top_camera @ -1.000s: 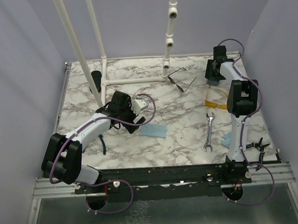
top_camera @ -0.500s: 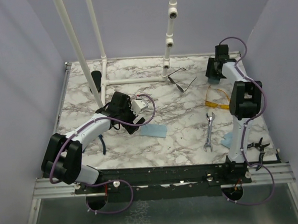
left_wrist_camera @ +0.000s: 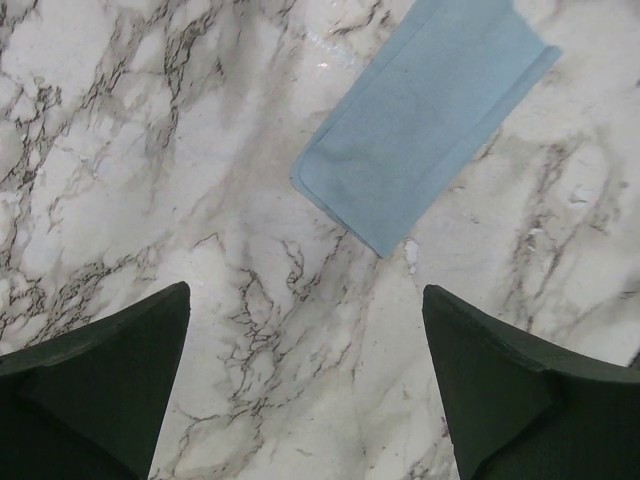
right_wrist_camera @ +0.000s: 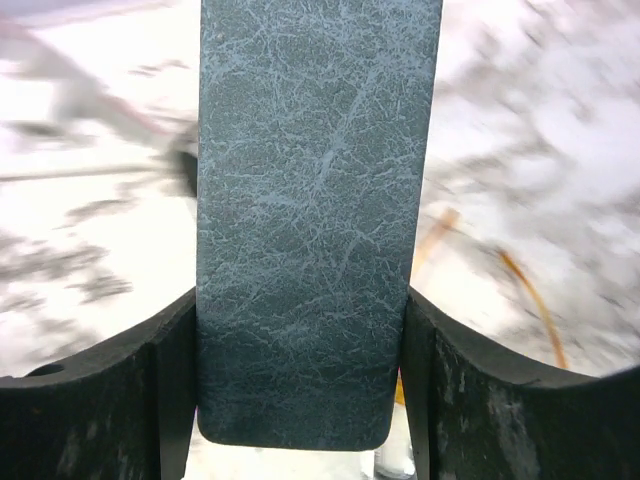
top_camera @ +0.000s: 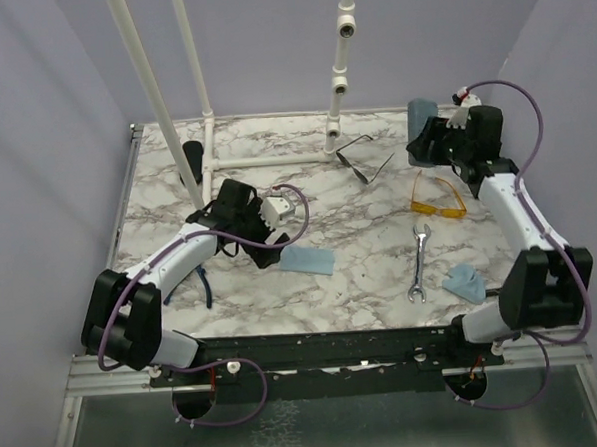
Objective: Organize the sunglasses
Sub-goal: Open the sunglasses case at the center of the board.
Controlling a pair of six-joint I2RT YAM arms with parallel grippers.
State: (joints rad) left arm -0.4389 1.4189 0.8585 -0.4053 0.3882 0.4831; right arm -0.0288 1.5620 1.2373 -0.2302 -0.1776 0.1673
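Between lavender walls (top_camera: pixel 34 147): marble tabletop (top_camera: pixel 360 250) bearing yellow-orange sunglasses (top_camera: pixel 439 198).

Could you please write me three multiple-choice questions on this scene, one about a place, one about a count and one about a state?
1. Where do the yellow-orange glasses lie?
A. on the floor
B. inside a drawer
C. on the table, just beyond the wrench

2. How many light blue cloths lie on the table?
A. one
B. two
C. four

3. What state is the right gripper in?
A. shut on the blue-grey case
B. open and empty
C. shut on a spoon

Answers:
1 C: the top view shows them flat on the marble, past the wrench's far end.
2 B: one lies by the left gripper, another beside the wrench.
3 A: the right wrist view shows the case clamped between both fingers.
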